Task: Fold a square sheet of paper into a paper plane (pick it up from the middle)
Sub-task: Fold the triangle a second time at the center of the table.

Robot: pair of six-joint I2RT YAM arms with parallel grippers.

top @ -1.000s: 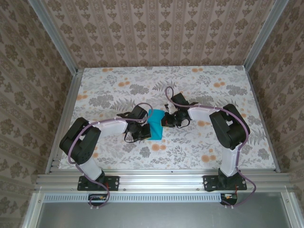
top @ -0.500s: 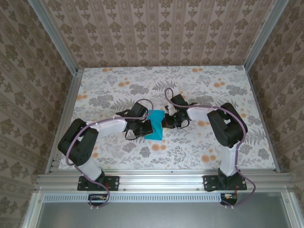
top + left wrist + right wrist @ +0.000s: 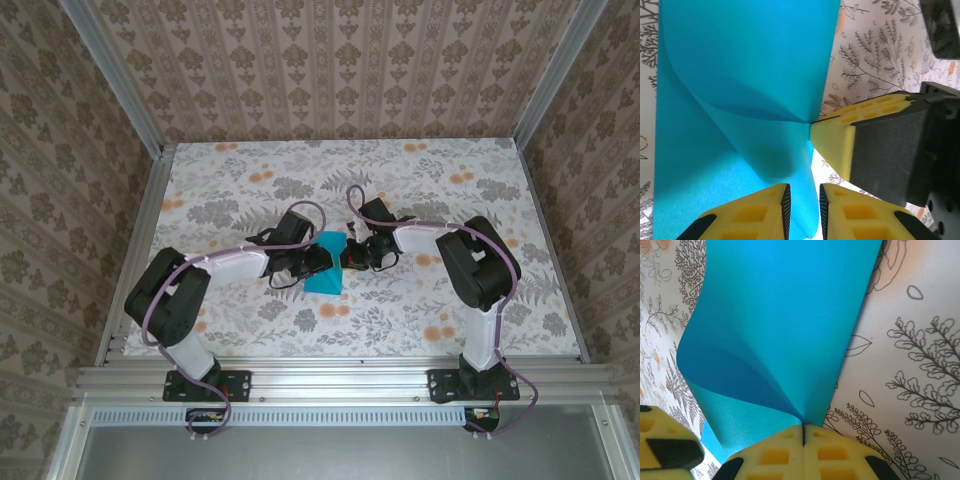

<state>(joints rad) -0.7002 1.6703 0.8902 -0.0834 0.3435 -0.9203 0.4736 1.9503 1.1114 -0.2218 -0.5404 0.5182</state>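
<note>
Smooth teal paper [image 3: 325, 275] on the middle of a floral-patterned table [image 3: 250, 180], one flap curled up into a soft cone, right gripper [image 3: 803, 434] with ribbed yellow foam pads clamped on the paper's edge, left gripper [image 3: 804, 195] with pads partly open, hold on the paper unclear.

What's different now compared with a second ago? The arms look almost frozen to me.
The left claw slid to the right, from beside the blue paper to over its left edge. The right claw stayed put, pinched shut on the paper's right side. The paper itself kept its spot on the flowered table.
</note>
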